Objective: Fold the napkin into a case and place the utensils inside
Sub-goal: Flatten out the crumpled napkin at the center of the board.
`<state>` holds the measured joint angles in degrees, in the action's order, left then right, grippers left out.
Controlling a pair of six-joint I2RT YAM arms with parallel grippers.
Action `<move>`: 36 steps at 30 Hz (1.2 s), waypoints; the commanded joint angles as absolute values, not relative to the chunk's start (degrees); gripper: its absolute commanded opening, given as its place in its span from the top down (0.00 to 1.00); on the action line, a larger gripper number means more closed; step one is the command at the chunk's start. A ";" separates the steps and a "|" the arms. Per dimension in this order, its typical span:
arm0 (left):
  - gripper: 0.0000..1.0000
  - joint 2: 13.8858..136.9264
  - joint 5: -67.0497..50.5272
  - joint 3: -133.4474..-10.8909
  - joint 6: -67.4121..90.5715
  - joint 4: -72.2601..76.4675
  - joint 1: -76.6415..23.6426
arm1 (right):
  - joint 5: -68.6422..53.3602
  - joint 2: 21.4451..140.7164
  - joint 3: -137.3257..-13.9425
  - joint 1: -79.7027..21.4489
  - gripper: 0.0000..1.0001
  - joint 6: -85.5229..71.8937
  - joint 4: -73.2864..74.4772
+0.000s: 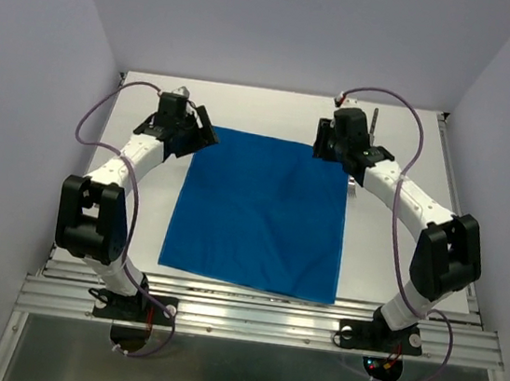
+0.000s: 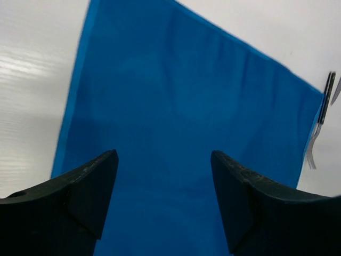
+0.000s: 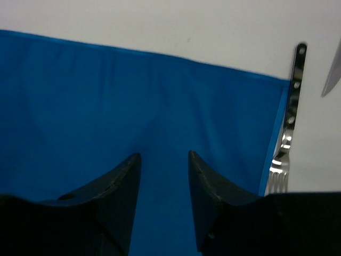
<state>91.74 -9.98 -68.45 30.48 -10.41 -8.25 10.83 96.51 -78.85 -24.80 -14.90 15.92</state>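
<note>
1. I am looking at the table point(image 1: 266, 107) first: it is carrying everything, and nothing on it is working as a container yet
2. The napkin point(image 1: 261, 215) is lying spread flat in the middle of the overhead view, its long axis running from the top of the frame toward the bottom. I am judging that the case is not formed yet, so there is no pouch and nothing inside one
3. The left gripper point(image 2: 164, 160) is hovering over the napkin's upper left corner in the overhead view. Its jaws are standing wide apart and released, with only flat blue cloth showing between them
4. The right gripper point(image 3: 164, 160) is hovering over the upper right corner. Its jaws are parted more narrowly, also released, gripping nothing that I can make out
5. The relation I am watching: the top edge is lying directly under both sets of jaws, one arm per corner, and the cloth is stretching away toward the bottom of the frame, so I am expecting a fold to bring that edge downward along the long axis
6. The fork point(image 3: 287, 122) is lying just beside the napkin's right edge and parallel to it, at the right of the right wrist view. The right arm is much the nearer one
7. The knife point(image 3: 333, 74) is showing only as a sliver at the far right edge of that view, just beyond the fork
</note>
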 commanded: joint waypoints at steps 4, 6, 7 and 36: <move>0.25 95.62 -14.50 -61.53 32.87 -5.72 -11.95 | 9.58 93.43 -66.19 -23.91 0.65 -22.15 17.23; 0.25 97.02 -15.03 -61.08 33.48 -5.10 -11.95 | 9.84 93.95 -65.13 -22.95 0.66 -22.15 16.79; 0.25 98.34 -15.03 -61.08 33.57 -5.18 -11.95 | 9.76 94.13 -64.60 -22.07 0.66 -22.06 16.70; 0.24 118.03 -10.20 -83.84 33.84 -15.99 -9.05 | 9.23 127.61 -95.26 -15.91 0.66 -14.06 15.20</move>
